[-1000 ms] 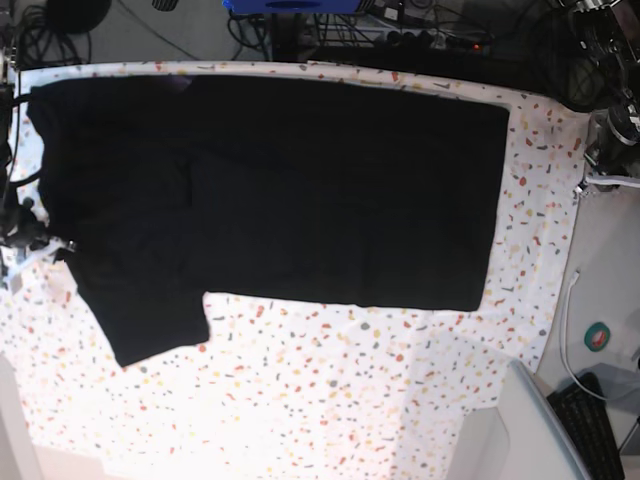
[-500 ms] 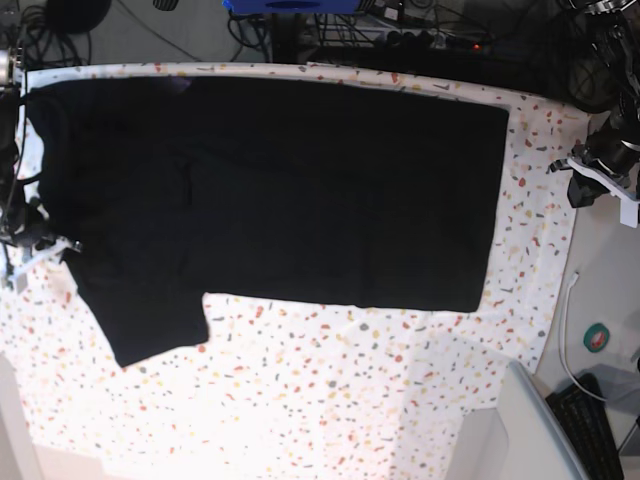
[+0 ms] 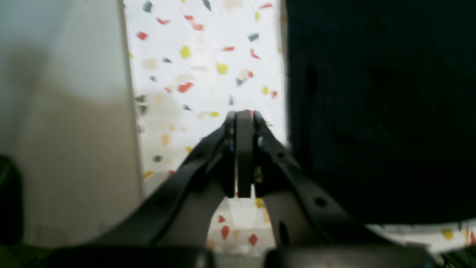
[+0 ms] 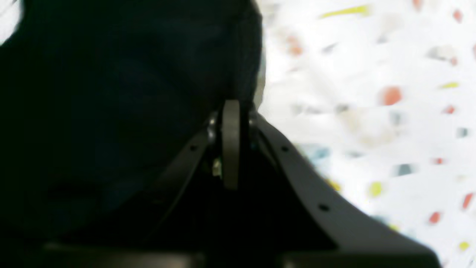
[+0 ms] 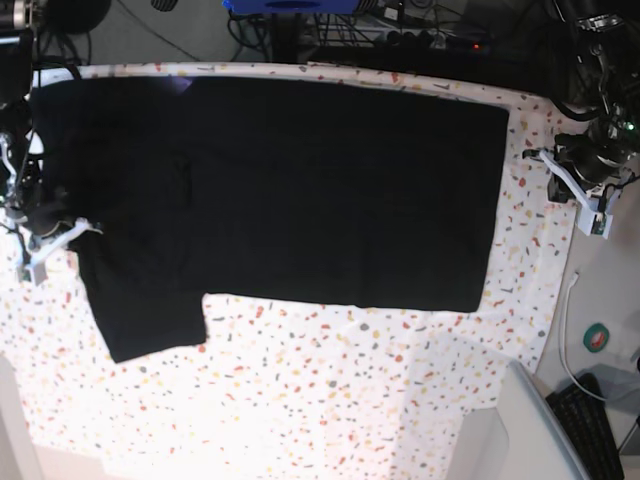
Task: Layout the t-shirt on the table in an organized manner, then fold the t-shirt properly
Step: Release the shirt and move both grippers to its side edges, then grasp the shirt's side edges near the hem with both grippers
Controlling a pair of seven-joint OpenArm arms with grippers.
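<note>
A: What lies beyond the work surface at twelve o'clock?
B: Plain grey floor (image 5: pixel 130 35), a blue flat box (image 5: pixel 290 6) and a tangle of black cables (image 5: pixel 420 30).
A: And at four o'clock?
B: A round green-rimmed roll (image 5: pixel 598 337), a thin white cable (image 5: pixel 566 330) and a black keyboard (image 5: pixel 590 430).

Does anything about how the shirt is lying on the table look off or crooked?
Mostly tidy: the t-shirt lies flat across the table. One oddity: only one sleeve sticks out, on the near side; no matching sleeve shows along the far edge, so it may be folded in. Nothing looks spilled or damaged.
</note>
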